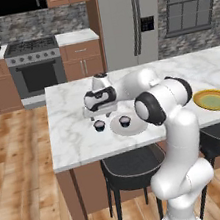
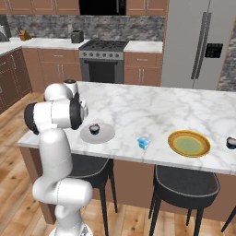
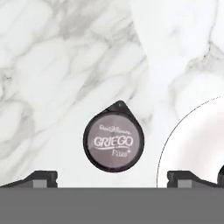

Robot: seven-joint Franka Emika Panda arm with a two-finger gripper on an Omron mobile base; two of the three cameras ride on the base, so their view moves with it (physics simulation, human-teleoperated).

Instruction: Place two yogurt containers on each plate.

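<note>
Hand view: open pincer (image 3: 112,179) above dark yogurt cup (image 3: 113,137).

Marble island (image 1: 76,138), black stools (image 1: 131,165), wooden floor (image 1: 25,197), steel fridge (image 1: 127,20).

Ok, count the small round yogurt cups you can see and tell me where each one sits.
4. One dark yogurt cup on the pale grey-white plate, one dark cup on the marble left of it, a light blue cup mid-counter, one dark cup far right.
</note>
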